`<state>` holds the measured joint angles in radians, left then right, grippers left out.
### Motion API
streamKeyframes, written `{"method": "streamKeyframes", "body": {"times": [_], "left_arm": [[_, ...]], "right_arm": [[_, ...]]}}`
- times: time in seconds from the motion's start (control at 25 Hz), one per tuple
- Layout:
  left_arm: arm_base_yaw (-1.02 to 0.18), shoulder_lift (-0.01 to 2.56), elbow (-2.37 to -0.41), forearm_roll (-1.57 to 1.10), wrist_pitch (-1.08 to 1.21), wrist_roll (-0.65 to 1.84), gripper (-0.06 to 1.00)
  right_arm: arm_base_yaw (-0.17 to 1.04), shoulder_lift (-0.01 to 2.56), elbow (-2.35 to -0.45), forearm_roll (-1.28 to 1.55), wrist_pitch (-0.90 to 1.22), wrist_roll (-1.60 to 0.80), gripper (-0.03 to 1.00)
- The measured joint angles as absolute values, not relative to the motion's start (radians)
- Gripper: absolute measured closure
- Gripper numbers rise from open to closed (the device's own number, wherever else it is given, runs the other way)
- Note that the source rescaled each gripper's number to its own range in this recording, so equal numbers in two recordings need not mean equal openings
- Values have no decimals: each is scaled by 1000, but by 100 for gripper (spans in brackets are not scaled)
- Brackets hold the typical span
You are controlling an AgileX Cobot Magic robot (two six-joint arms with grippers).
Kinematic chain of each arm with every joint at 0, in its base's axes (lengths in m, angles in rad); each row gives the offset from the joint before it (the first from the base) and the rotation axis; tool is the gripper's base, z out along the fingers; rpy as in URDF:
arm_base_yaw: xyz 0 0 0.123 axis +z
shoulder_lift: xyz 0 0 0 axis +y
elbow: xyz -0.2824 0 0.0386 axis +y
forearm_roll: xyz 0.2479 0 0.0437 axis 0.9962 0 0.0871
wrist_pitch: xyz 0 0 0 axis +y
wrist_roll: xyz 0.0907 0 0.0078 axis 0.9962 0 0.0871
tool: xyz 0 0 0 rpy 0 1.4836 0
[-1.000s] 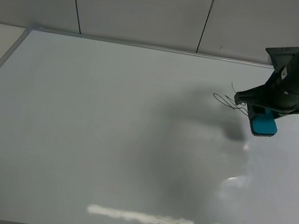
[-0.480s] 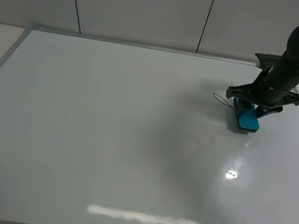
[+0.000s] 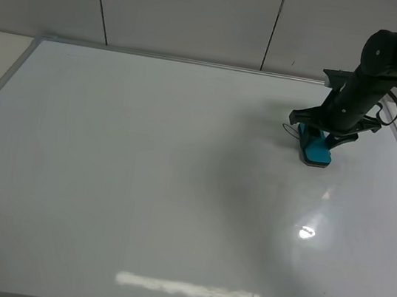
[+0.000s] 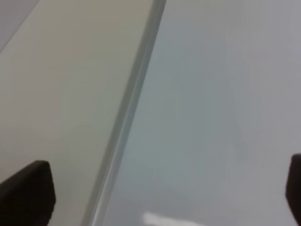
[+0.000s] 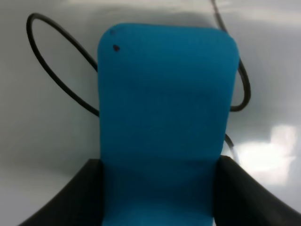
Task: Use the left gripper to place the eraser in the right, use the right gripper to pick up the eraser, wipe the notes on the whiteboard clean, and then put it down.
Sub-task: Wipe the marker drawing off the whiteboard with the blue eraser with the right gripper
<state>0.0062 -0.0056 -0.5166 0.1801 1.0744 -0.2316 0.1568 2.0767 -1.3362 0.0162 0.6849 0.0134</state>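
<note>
The whiteboard [image 3: 141, 185] fills most of the exterior high view. At its far right, my right gripper [image 3: 322, 135] is shut on the teal-blue eraser [image 3: 315, 148], whose underside rests on the board. The eraser sits over the notes [image 3: 289, 129], a thin black scribble of which only a loop shows at its left side. In the right wrist view the eraser [image 5: 164, 117] sits between the black fingers [image 5: 80, 197] of the right gripper [image 5: 160, 193], with loops of the notes [image 5: 56, 70] on both sides. My left gripper [image 4: 160, 197] is open and empty over the whiteboard [image 4: 221, 94]; the exterior high view does not show it.
The board's silver frame [image 4: 127, 117] runs past the left gripper, with the beige table [image 4: 61, 84] beyond it. A grey panelled wall [image 3: 189, 13] stands behind the board. Lamp glare [image 3: 308, 232] lies on the board's near right part.
My right gripper has carried the eraser left and towards the board's far edge, onto the scribble. Less of the scribble shows now.
</note>
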Motion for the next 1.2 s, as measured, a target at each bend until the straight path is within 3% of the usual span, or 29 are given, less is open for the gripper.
{"method": "streamKeyframes", "body": {"times": [0.24,0.52,0.72,0.88,1.2], "left_arm": [[6,-6,-517,180,1074,-232,-6],[6,-6,-517,180,1074,-232,-6],[6,-6,-517,180,1074,-232,-6],[6,-6,-517,180,1074,-232,-6],[6,-6,-517,180,1074,-232,-6]], "right_arm": [[107,2088,-1344,66,674,9,97],[-35,2091,-1349,68,621,9,97],[-41,2091,-1349,100,619,-34,97],[58,2095,-1349,186,616,-125,97],[328,2113,-1396,193,629,-32,97]]}}
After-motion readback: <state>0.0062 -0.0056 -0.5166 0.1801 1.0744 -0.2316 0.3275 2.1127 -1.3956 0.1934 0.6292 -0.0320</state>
